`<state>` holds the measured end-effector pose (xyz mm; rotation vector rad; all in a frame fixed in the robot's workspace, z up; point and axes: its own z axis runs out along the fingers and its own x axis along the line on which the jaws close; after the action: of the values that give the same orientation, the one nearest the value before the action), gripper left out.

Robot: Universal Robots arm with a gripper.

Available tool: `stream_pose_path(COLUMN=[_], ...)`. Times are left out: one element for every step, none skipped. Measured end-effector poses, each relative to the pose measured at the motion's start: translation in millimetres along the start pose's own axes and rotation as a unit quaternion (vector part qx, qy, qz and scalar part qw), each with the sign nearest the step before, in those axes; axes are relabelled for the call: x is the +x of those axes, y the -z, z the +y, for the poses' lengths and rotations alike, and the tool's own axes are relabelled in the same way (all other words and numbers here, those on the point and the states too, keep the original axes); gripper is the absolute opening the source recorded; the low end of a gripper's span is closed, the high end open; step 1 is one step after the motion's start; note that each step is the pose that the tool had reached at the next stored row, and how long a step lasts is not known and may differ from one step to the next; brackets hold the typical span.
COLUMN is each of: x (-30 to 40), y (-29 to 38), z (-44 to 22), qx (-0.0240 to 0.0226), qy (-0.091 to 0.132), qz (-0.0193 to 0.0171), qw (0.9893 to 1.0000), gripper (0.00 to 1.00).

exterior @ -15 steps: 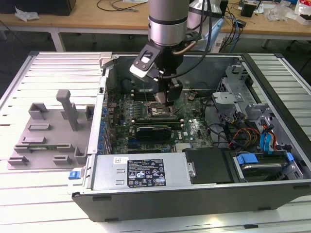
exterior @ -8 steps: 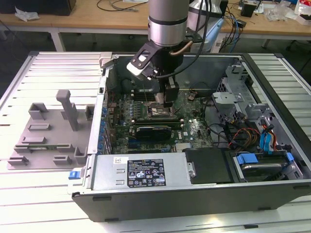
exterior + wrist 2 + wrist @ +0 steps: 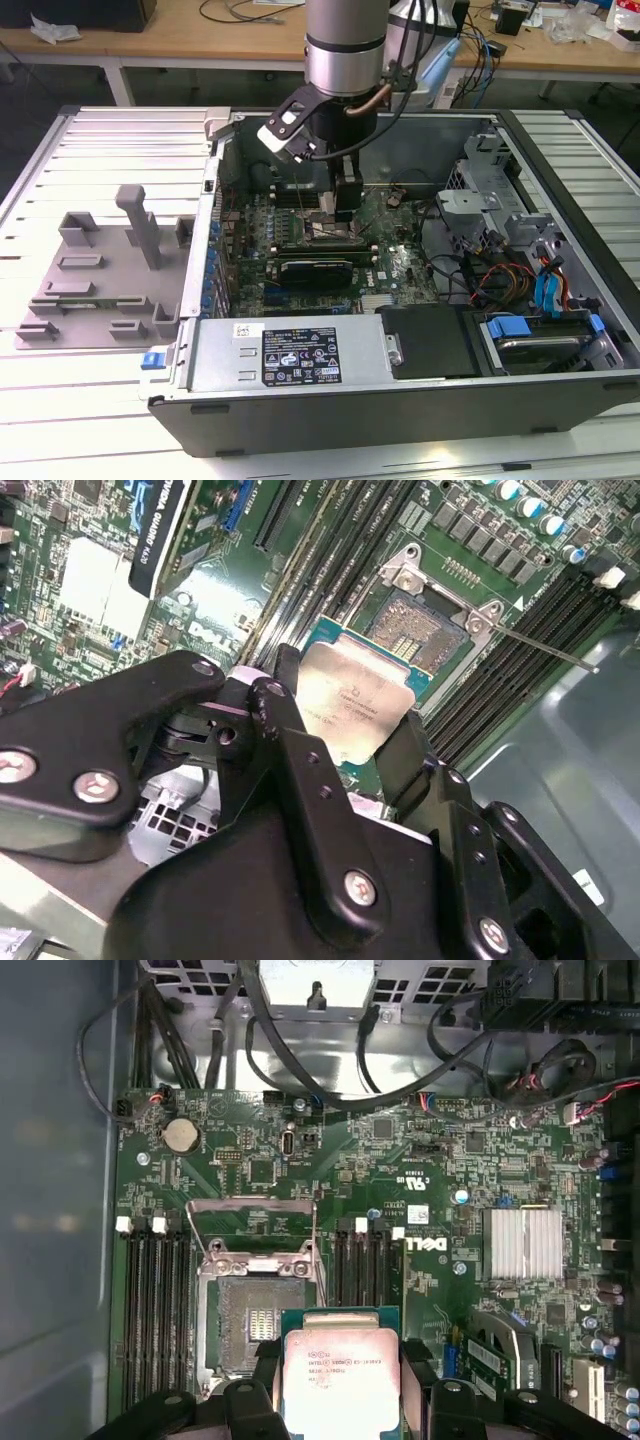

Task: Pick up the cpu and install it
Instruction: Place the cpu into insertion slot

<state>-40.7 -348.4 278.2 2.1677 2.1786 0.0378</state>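
The cpu [image 3: 340,1378] is a flat square chip with a silvery top and a teal rim. My gripper [image 3: 340,1385] is shut on the cpu, its black fingers [image 3: 290,730] pressing two opposite edges. It hangs just above the motherboard [image 3: 400,1150], close beside the open socket [image 3: 262,1315], whose metal frame is flipped up. In the second wrist view the cpu [image 3: 350,702] overlaps one corner of the socket [image 3: 425,630]. In the exterior view my gripper [image 3: 345,205] reaches down into the open computer case [image 3: 400,380] over the motherboard's middle.
Memory slots [image 3: 155,1300] flank the socket on both sides. A silver heatsink [image 3: 522,1243] and an expansion card [image 3: 315,268] sit on the board. Cables and drive bays [image 3: 530,300] crowd the case at the exterior view's right. A grey fixture [image 3: 100,270] lies at its left.
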Motion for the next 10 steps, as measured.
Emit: stream_pose_path(x=[2.1,3.1,4.2,4.9,5.1,5.1,5.1,5.1,5.1,5.1], y=[-1.1,-2.1,-3.0,-3.4,-3.6,-3.7,-3.7,-3.7,-3.7,-3.8], z=[-0.1,-0.1,-0.2,-0.2,-0.2,-0.2,-0.2,-0.2,-0.2,-0.2], qx=[0.0,-0.0003,-0.0012,-0.0018,-0.0026,-0.0034,-0.0035,-0.0035,-0.0035,-0.0035], qy=[0.0,0.0,0.0,0.0,0.0,0.001,0.001,0.001,0.001,0.001], qz=[0.0001,0.0002,0.0004,0.0005,0.0007,0.0011,0.0011,0.0011,0.0011,0.0011], qw=[1.0,1.0,1.0,1.0,1.0,1.0,1.0,1.0,1.0,1.0], gripper=[0.55,0.55,0.55,0.55,0.55,0.55,0.55,0.55,0.55,0.55])
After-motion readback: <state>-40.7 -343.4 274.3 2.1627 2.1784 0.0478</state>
